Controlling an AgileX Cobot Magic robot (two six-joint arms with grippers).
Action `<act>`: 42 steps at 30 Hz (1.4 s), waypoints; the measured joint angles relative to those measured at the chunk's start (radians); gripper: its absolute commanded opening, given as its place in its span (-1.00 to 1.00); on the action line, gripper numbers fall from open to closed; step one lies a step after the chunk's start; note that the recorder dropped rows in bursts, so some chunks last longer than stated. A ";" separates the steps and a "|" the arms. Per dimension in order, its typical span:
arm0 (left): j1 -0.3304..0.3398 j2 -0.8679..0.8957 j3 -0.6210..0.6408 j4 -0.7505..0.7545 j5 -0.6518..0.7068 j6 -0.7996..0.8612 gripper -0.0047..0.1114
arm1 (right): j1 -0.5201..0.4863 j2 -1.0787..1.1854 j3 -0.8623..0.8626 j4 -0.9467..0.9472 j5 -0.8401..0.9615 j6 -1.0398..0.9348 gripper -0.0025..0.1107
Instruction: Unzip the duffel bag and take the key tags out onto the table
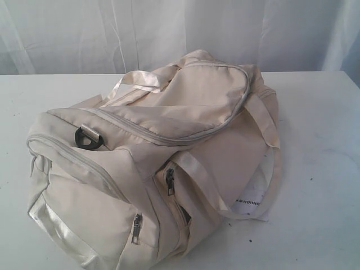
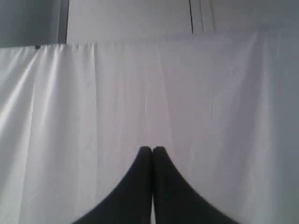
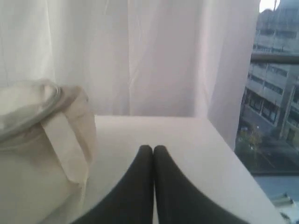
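Observation:
The cream duffel bag (image 1: 152,157) lies on the white table (image 1: 320,146), its top zipper closed along the curved flap. Metal zipper pulls (image 1: 135,228) hang on the side pockets and a black D-ring (image 1: 87,136) sits at the near end. The key tags are hidden from view. Neither arm shows in the exterior view. My left gripper (image 2: 152,148) is shut, its black fingers pressed together, facing only the white curtain. My right gripper (image 3: 153,147) is shut too, over the table (image 3: 187,140), with the bag's end (image 3: 42,140) beside it and apart from it.
A white curtain (image 1: 169,28) hangs behind the table. A clear plastic sheet with a printed label (image 1: 250,202) lies under the bag's right side. The right wrist view shows the table's far edge (image 3: 224,140) and a window onto buildings (image 3: 275,93).

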 measured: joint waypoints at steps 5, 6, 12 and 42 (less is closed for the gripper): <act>0.000 0.001 -0.055 -0.034 0.023 -0.283 -0.92 | 0.000 0.000 0.000 0.000 -0.245 0.164 -0.96; 0.000 0.001 -0.070 -0.037 0.064 -0.319 -0.92 | 0.000 0.000 0.000 0.011 -0.304 0.281 -0.96; 0.000 0.001 -0.187 -0.038 0.424 -0.322 -0.92 | 0.000 -0.002 0.000 0.116 -0.570 0.744 -0.96; 0.000 0.670 -0.375 1.285 0.099 -1.640 -0.16 | 0.226 1.033 -0.781 -0.207 0.143 0.392 -0.96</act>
